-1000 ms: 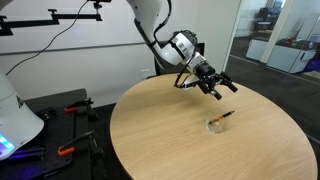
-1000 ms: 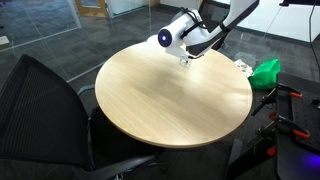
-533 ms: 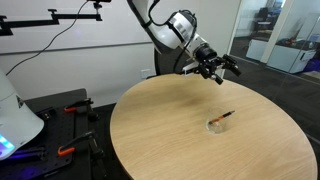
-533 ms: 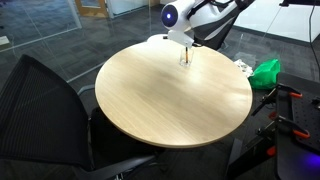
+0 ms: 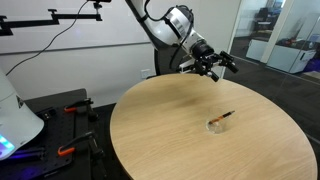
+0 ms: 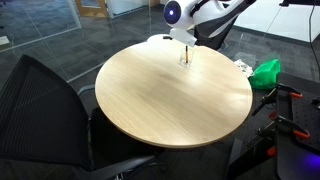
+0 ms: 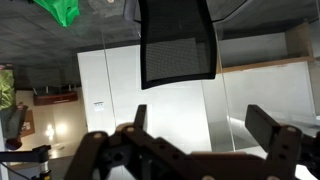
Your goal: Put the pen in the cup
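The pen [image 5: 226,117], thin and dark with an orange-red section, leans in the small clear cup [image 5: 215,125] on the round wooden table [image 5: 170,130]. In an exterior view the pen [image 6: 185,53] stands upright near the table's far edge; the cup is faintly visible around its base there. My gripper [image 5: 222,65] is open and empty, raised well above the table, up and back from the cup. In the wrist view the open fingers [image 7: 205,125] frame only walls and a black chair back; pen and cup are out of that view.
A black mesh office chair [image 6: 50,110] stands at the table's near side. A green object [image 6: 266,71] lies beside the table. A white robot base [image 5: 15,120] and a black cart with orange-handled tools [image 5: 65,125] stand beside the table. Glass walls are behind.
My gripper has risen and pulled away from the cup, toward the back of the table. The pen and cup have stayed where they were.
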You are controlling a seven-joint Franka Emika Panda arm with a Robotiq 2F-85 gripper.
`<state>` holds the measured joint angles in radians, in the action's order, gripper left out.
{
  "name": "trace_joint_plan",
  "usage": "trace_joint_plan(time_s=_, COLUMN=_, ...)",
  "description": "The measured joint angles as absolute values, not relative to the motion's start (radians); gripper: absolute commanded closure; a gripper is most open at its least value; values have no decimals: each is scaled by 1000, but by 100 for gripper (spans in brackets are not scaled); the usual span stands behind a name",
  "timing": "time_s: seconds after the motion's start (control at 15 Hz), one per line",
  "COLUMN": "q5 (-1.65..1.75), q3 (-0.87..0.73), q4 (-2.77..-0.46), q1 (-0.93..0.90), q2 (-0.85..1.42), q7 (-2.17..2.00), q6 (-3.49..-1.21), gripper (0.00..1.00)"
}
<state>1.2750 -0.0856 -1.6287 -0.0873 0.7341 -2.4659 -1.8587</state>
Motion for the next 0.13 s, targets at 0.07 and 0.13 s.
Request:
trace_joint_plan(time_s=0.07, q5=1275, q3=-86, q4=-1628, q1=-87, q2=735, q7=-2466, q6=-1859, gripper=0)
trace_joint_plan(time_s=0.13, q5=1275, q3=-86, q4=-1627, q1=-87, q2=735, q7=-2466, q6=-1859, gripper=0)
